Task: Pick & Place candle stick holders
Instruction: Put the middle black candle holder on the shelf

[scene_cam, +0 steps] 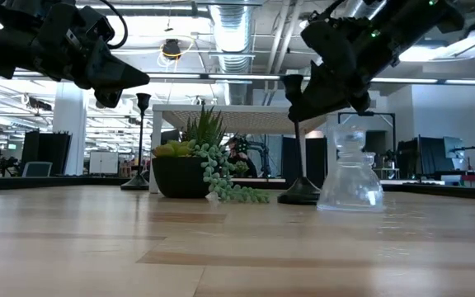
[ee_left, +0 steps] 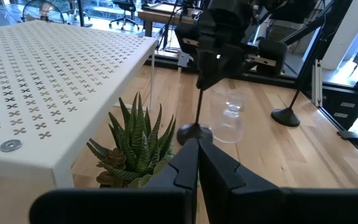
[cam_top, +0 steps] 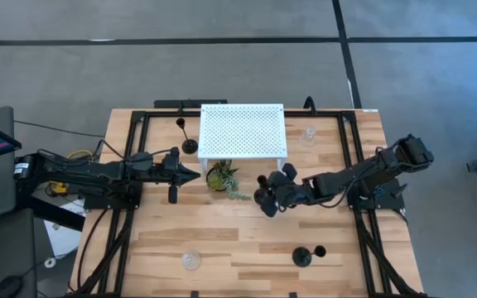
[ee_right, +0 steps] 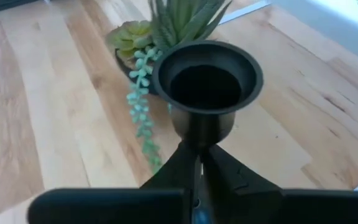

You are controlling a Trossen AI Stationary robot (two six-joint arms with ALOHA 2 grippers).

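Observation:
A black candle stick holder [ee_right: 207, 81] stands just right of the potted plant [cam_top: 222, 178], with my right gripper [cam_top: 265, 197] shut on it. Its round base [scene_cam: 299, 195] rests on the table. A clear glass holder [scene_cam: 351, 177] stands right beside that base. A tall black holder [cam_top: 187, 136] stands on its base at the far left of the white stand [cam_top: 243, 132]. Another black holder [cam_top: 305, 255] and a clear one [cam_top: 191, 261] stand near the front edge. A third clear one [cam_top: 309, 134] is right of the stand. My left gripper [cam_top: 195, 173] hovers shut left of the plant. My right gripper pinches the black holder's thin stem just under the top cup [ee_right: 201, 134] between its two fingers. The fingers slant down from the table's right side and lie across the stem. The holder stands upright, its cup above the fingers and its base [ee_left: 194, 132] on the table.
The white perforated stand takes up the far middle of the table, and the plant sits at its near edge. Black frame rails [cam_top: 350, 165] run along both sides of the table. Bare wood lies between the plant and the front edge.

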